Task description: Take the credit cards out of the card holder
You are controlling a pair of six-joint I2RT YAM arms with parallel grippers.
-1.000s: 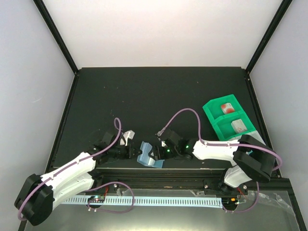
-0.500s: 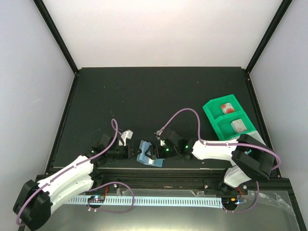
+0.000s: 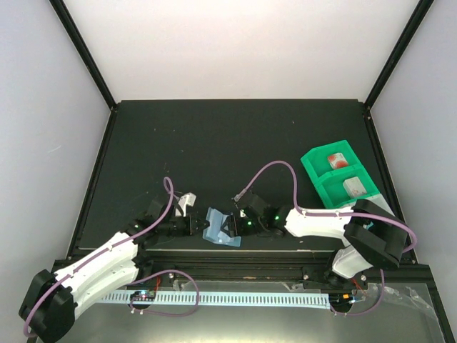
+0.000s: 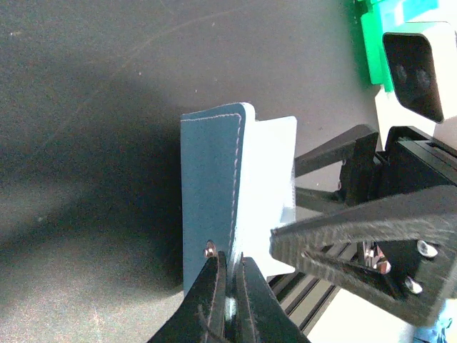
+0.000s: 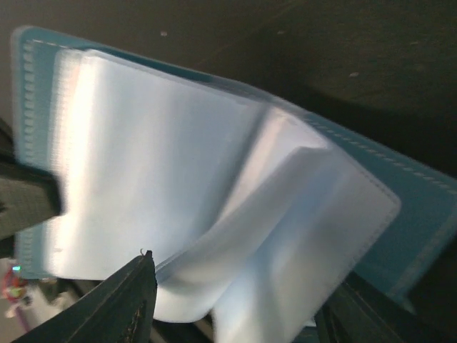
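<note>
My left gripper [image 4: 228, 275] comes in from 9 o'clock and is pinched tight on the card holder [image 3: 218, 229]. Its two fingers nearly meet over the edge of the stitched blue cover [image 4: 211, 186]. The holder sits close to the 6 o'clock edge of the dark surface [image 3: 214, 143], right between my two grippers, and it is spread open. From my right wrist I see both blue panels splayed out and the clear sleeves [image 5: 164, 164] bulging up from the fold in a loose, glossy wad. The sleeves are pale and blurred at this range, so I cannot tell whether a card lies inside them. My right gripper [image 3: 233, 224] reaches in from 3 o'clock with its fingers well apart — one on each side of the sleeve wad, which runs between them. Whether either finger actually touches the plastic I cannot tell. Further toward 3 o'clock, well apart from the holder, stands the green tray [image 3: 330, 193] with two compartments in view. The one on its 12 o'clock side holds the white card with a red blotch [image 3: 335, 159], lying flat. The one on its 6 o'clock side holds the pale grey card [image 3: 354, 187], also flat — neither card is near my grippers.
</note>
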